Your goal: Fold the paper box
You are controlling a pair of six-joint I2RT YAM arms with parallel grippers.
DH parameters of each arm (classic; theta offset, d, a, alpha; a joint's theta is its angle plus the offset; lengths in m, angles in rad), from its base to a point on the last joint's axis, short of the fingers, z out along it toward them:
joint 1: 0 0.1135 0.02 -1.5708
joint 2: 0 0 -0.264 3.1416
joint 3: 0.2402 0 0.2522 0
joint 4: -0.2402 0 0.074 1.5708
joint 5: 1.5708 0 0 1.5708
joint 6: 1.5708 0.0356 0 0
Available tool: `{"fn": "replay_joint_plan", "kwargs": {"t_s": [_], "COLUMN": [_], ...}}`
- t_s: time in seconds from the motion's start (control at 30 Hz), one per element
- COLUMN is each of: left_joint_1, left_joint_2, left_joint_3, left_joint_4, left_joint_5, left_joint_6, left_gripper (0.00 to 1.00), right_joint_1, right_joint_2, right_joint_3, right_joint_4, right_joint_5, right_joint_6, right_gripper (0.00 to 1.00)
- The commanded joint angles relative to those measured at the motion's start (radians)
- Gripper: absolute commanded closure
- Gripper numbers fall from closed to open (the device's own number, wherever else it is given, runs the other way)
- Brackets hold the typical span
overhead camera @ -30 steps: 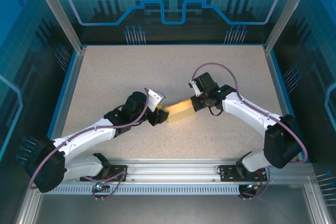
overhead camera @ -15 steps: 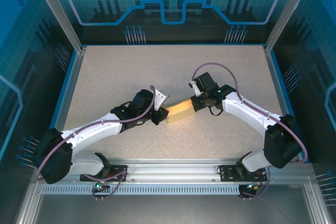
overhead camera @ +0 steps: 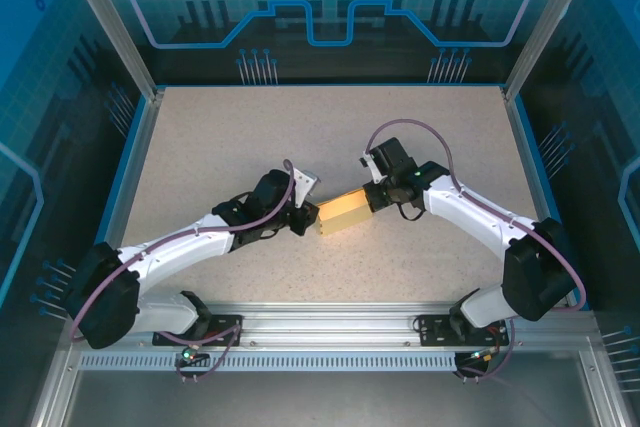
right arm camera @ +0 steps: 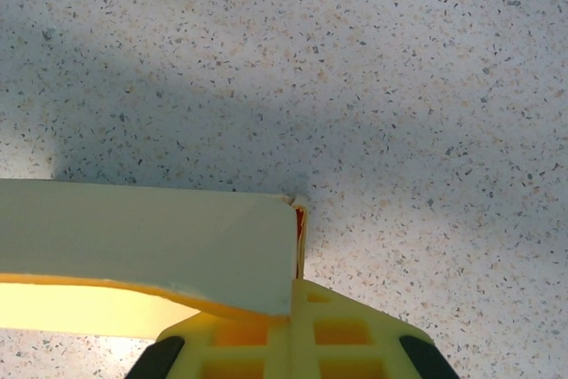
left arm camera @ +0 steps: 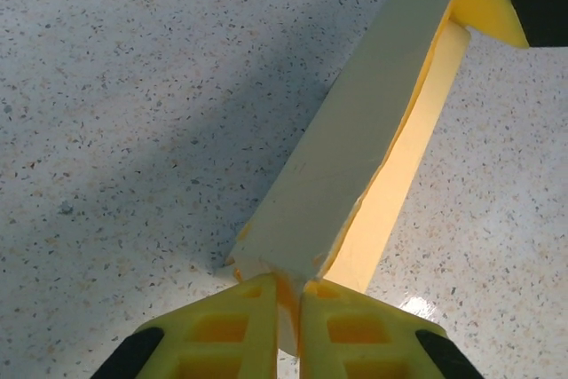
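the box (overhead camera: 342, 212) lies in the middle of the bench (overhead camera: 230, 137), between the two arms. left fingers (left arm camera: 309, 301) are pinched almost together on the thin card at its near end. right fingers (right arm camera: 300, 312) are clamped tight on the opposite end.

Your left arm (overhead camera: 180, 244) and right arm (overhead camera: 480, 217) both reach low and inward to the box (overhead camera: 343, 211), left gripper (left arm camera: 288, 295) pinched on one end, right gripper (right arm camera: 293, 295) clamped on the opposite end.
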Motion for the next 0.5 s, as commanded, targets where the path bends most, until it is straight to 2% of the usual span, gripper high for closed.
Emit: {"fn": "replay_joint_plan", "kwargs": {"t_s": [0.0, 0.17, 0.47], "left_joint_1": [-0.013, -0.012, -0.012], "left_joint_2": [-0.025, -0.028, -0.032], "left_joint_3": [0.007, 0.01, -0.016], "left_joint_4": [0.045, 0.065, 0.143], "left_joint_5": [0.015, 0.03, 0.049], "left_joint_6": [-0.13, -0.226, -0.375], "left_gripper": [0.89, 0.94, 0.96], "right_joint_1": [0.027, 0.037, 0.04], "right_joint_2": [-0.022, -0.028, -0.043], "right_joint_3": [-0.011, -0.032, -0.057], "right_joint_4": [-0.007, 0.01, 0.028], "right_joint_5": [-0.005, 0.009, 0.022], "right_joint_6": [0.028, 0.04, 0.048], "right_gripper": [0.96, 0.96, 0.96]}}
